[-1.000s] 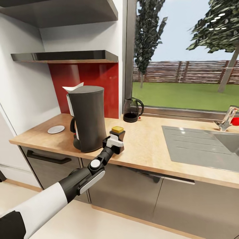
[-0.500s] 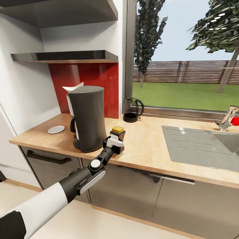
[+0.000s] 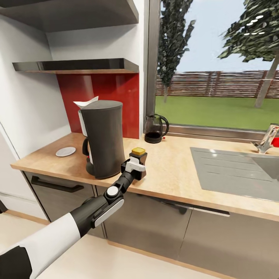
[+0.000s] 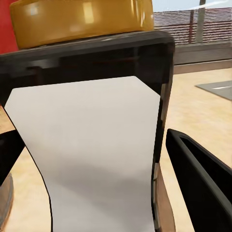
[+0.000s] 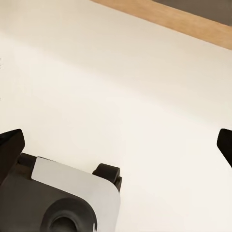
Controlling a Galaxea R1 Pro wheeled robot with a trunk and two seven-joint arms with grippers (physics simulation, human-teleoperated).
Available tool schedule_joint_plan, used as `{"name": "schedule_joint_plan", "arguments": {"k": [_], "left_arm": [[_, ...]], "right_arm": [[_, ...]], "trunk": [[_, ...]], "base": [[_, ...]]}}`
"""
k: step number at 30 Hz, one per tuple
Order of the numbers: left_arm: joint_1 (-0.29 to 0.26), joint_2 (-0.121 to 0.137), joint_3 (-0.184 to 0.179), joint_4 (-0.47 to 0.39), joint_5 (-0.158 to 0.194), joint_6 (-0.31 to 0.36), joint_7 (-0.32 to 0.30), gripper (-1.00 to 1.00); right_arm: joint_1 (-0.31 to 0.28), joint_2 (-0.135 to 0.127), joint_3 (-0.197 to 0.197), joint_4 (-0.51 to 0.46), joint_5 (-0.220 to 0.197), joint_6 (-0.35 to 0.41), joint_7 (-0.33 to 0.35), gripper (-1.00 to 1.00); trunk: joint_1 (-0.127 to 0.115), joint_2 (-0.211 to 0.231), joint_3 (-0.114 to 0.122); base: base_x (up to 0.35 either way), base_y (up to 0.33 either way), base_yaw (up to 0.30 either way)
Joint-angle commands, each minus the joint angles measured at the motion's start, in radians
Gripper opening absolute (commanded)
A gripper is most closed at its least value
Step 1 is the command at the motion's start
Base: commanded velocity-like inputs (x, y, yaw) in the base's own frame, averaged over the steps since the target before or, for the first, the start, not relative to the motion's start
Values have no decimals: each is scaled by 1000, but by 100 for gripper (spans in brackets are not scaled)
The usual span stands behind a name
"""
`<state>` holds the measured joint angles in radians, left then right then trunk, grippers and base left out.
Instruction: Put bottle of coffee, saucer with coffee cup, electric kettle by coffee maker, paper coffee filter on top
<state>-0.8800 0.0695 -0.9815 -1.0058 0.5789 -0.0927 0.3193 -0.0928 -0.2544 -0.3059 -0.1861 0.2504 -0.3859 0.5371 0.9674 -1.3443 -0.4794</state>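
— Light wood, that countertop (image 3: pixel 174 170). What stands on it?

— The dark coffee maker (image 3: pixel 102 137), upright, with a white paper coffee filter (image 3: pixel 86 102) poking up at its 11 o'clock. Just beside the maker, at its 3 o'clock, stands the bottle of coffee (image 3: pixel 138 162): dark body, yellow cap, white label.

— And the arm?

— The left gripper (image 3: pixel 135 167) reaches in from 7 o'clock and sits around the bottle near the counter's front edge. In the left wrist view the bottle's label (image 4: pixel 92 154) faces the camera between the two black fingers (image 4: pixel 203 179), one on each side. The right-hand one shows a sliver of counter between it and the bottle, so the jaws look slightly spread; I can't say for certain they press it.

— The other hand?

— The right gripper (image 5: pixel 116 145) points at the pale floor (image 5: pixel 125 77), its fingertips (image 5: pixel 9 145) far apart at the edges of its own view, holding nothing.

— Anything else on the counter?

— A white saucer (image 3: pixel 65 151) at the maker's 9 o'clock, well apart from it. A glass electric kettle (image 3: pixel 155 128) at 1 o'clock by the window (image 3: pixel 217 66). The steel sink (image 3: pixel 236 172) is away at 3 o'clock.
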Motion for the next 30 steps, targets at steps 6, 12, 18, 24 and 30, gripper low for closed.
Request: {"name": "schedule_joint_plan", "arguments": {"k": [6,12,18,24,30], "left_arm": [[-2,1,-6,0,10,-7,7,-100],[-2,1,-6,0,10,-7,7,-100],[-2,1,-6,0,10,-7,7,-100],[-2,1,-6,0,10,-7,7,-100],[-2,1,-5,0,10,-7,7,-100]], "right_arm": [[-1,1,-9,0,9,-4,4,100],[-1,0,-9,0,9,-4,4,100],[-1,0,-9,0,9,-4,4,100],[-1,0,-9,0,9,-4,4,100],[-1,0,-9,0,9,-4,4,100]], "trunk": [[0,-1,-1],[0,-1,-1],[0,-1,-1],[0,-1,-1],[0,-1,-1]], "base": [[72,68,0],[43,52,0],[31,38,0],[56,57,0],[43,5,0]]}}
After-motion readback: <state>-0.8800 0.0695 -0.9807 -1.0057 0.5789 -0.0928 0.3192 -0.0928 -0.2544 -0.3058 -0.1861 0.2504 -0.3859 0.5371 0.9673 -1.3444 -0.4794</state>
